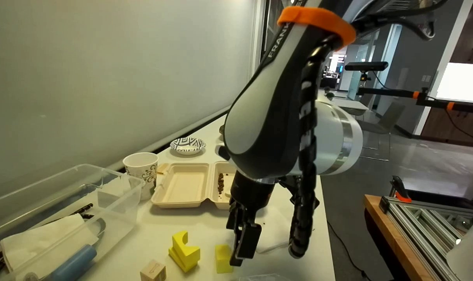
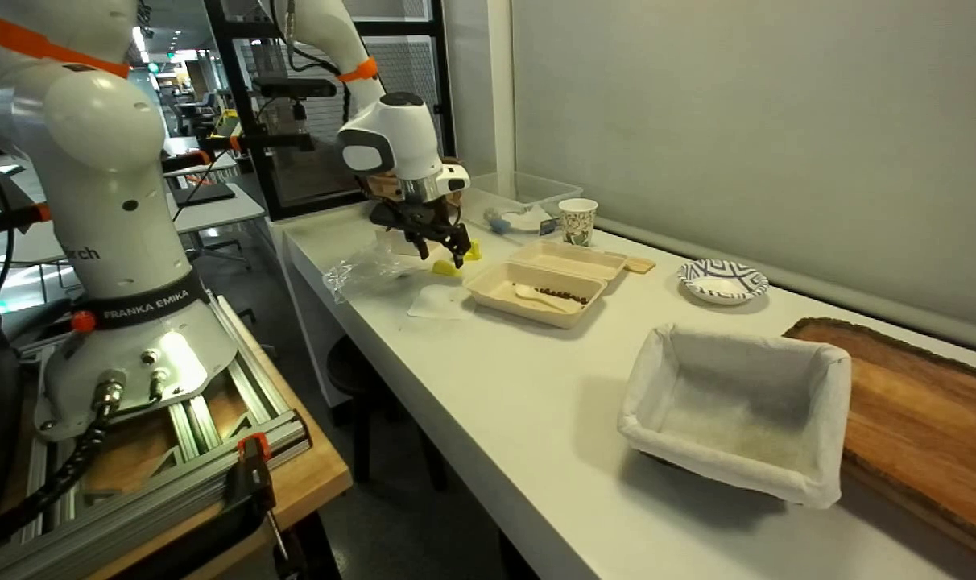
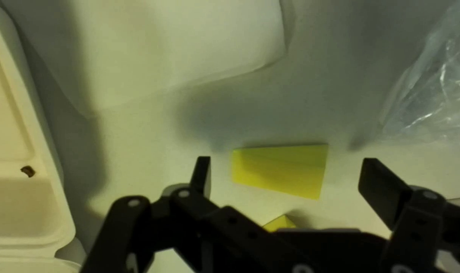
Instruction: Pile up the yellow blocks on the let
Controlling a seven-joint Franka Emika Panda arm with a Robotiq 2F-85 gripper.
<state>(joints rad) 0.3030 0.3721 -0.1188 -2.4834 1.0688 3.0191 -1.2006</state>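
Note:
A lone yellow block lies flat on the white table, tapering toward one end in the wrist view. My gripper stands open above it, one finger off each end and nothing gripped. In an exterior view the gripper overlaps the right edge of this block. To its left, a notched yellow block rests on a yellow slab. Only a corner of that yellow pair shows in the wrist view; my gripper body hides the remainder. Yellow also shows beside the gripper in an exterior view.
A pale tan cube sits left of the stacked blocks, near a clear plastic bin and a paper cup. Behind is an opened takeaway tray. A white napkin and crumpled clear plastic lie close by.

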